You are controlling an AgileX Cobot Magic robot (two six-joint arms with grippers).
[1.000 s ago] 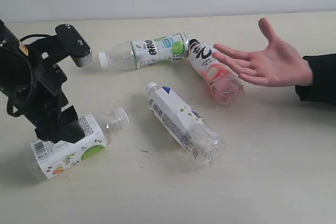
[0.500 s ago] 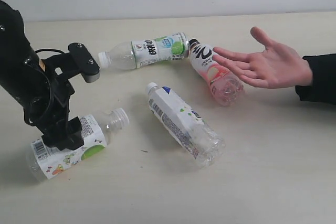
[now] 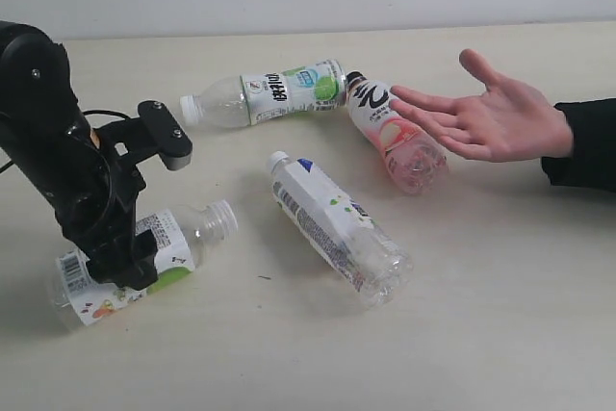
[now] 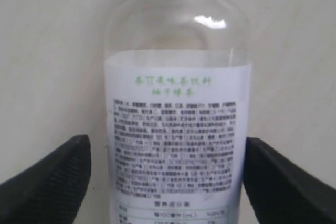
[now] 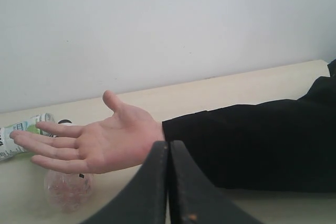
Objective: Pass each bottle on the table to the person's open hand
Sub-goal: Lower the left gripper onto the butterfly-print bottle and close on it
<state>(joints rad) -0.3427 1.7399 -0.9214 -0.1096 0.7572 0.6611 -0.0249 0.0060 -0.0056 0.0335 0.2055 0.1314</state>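
Note:
A clear bottle with a white and green label lies on the table at the front left. My left gripper is down over its label end and stands open. In the left wrist view the bottle lies between the two black fingers. A strip of table shows beside one finger, and the other sits at the label's edge. A second labelled bottle, a pink-tinted bottle and a third labelled bottle also lie flat. My right gripper is shut and empty, pointing toward the person's open hand.
The person's open hand hovers palm up at the right, fingertips over the pink bottle, with a black sleeve behind it. A pale wall runs along the table's far edge. The pink bottle lies under the hand.
My left arm has shifted right and come down over the front-left bottle, jaws just as wide. The person's hand dipped slightly, then held still. The bottles have not moved.

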